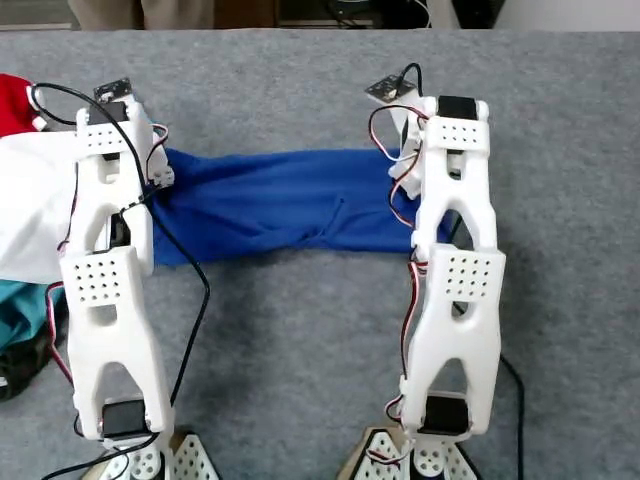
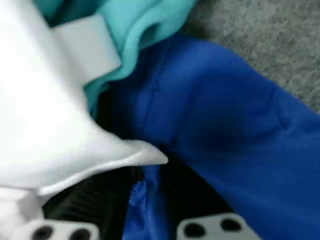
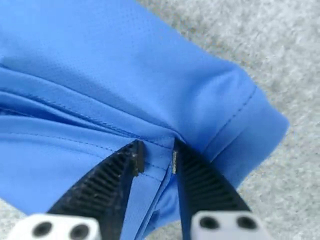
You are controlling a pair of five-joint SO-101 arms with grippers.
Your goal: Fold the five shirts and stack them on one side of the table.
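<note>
A blue shirt [image 1: 270,205] lies stretched in a long band across the grey table [image 1: 300,340] between my two arms. At its left end my left gripper [image 1: 152,188] holds it; in the left wrist view a strip of the blue shirt [image 2: 225,125] runs down between the black pads of the left gripper [image 2: 145,200]. My right gripper [image 1: 405,185] sits at the shirt's right end. In the right wrist view the right gripper [image 3: 156,157] is part open around a folded edge of the blue shirt [image 3: 125,65], close to a hemmed sleeve end.
A white shirt [image 1: 30,205] lies at the table's left edge, partly under the left arm, with a red shirt [image 1: 15,100] behind it and a teal shirt [image 1: 20,305] in front. White shirt [image 2: 40,100] and teal shirt [image 2: 145,20] press against the blue one.
</note>
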